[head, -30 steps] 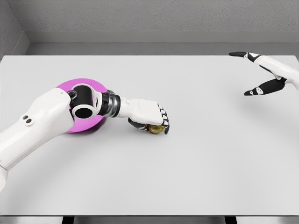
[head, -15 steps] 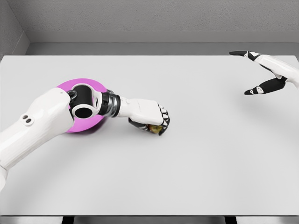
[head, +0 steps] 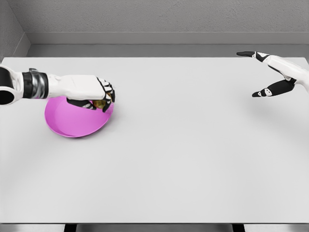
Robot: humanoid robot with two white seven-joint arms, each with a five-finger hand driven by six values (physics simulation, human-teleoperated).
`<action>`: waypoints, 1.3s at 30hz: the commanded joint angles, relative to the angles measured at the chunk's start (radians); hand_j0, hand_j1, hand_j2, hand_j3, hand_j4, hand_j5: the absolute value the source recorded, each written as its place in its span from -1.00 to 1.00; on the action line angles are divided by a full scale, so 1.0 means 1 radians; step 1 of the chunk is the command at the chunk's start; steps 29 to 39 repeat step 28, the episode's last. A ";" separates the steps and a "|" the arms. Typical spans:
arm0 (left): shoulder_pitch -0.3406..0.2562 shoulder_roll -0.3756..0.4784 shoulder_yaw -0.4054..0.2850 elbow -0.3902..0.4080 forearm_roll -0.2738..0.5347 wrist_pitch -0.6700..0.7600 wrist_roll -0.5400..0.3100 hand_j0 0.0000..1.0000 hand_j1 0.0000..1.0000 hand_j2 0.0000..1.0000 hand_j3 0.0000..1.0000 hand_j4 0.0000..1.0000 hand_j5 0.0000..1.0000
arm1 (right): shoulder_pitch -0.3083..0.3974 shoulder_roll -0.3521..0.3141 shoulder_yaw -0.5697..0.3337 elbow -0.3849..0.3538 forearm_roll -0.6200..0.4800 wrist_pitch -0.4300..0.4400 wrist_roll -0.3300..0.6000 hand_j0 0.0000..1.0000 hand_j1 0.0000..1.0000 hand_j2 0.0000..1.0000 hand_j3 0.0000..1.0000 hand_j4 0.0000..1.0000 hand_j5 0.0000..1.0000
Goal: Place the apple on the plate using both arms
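Left hand (head: 91,93) is reaching in from the picture's left edge, its white forearm lying almost level above the table (head: 183,159). Its fingers (head: 107,92) are curling downward and closing around the apple (head: 99,103), of which only a small yellowish patch is showing beneath the palm, between the dark finger segments and the thumb. Hand and apple are sitting over the upper right part of the plate (head: 72,121), a magenta disc lying flat on the left side of the table; whether the apple is touching the plate's surface cannot be told, since the hand is covering most of it. Farther back, at the table's far right corner, the right hand (head: 270,72) is entering from the picture's right edge, well apart from the plate. It is holding nothing, with its black-tipped fingers spreading wide, one pointing left toward the table's rear edge and another angling down and left.
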State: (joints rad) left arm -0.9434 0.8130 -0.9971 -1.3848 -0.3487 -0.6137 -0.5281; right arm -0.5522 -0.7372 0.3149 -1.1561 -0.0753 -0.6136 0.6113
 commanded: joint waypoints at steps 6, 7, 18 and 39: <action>0.011 0.038 0.006 0.092 0.010 0.003 0.000 0.15 0.15 0.15 0.15 0.15 0.15 | 0.000 -0.001 0.001 -0.001 -0.008 0.003 0.000 1.00 1.00 1.00 1.00 1.00 1.00; 0.011 0.035 0.006 0.102 0.011 0.003 0.000 0.42 0.42 0.42 0.42 0.42 0.42 | 0.000 -0.001 0.001 -0.001 -0.008 0.003 0.000 1.00 1.00 1.00 1.00 1.00 1.00; 0.008 0.017 0.089 0.343 0.068 0.003 0.008 1.00 1.00 1.00 1.00 1.00 1.00 | 0.000 -0.001 0.001 -0.001 -0.008 0.003 0.000 1.00 1.00 1.00 1.00 1.00 1.00; 0.006 -0.035 0.213 0.650 0.137 0.003 0.008 1.00 1.00 1.00 1.00 1.00 1.00 | 0.000 -0.002 0.001 -0.002 -0.008 0.003 0.000 1.00 1.00 1.00 1.00 1.00 1.00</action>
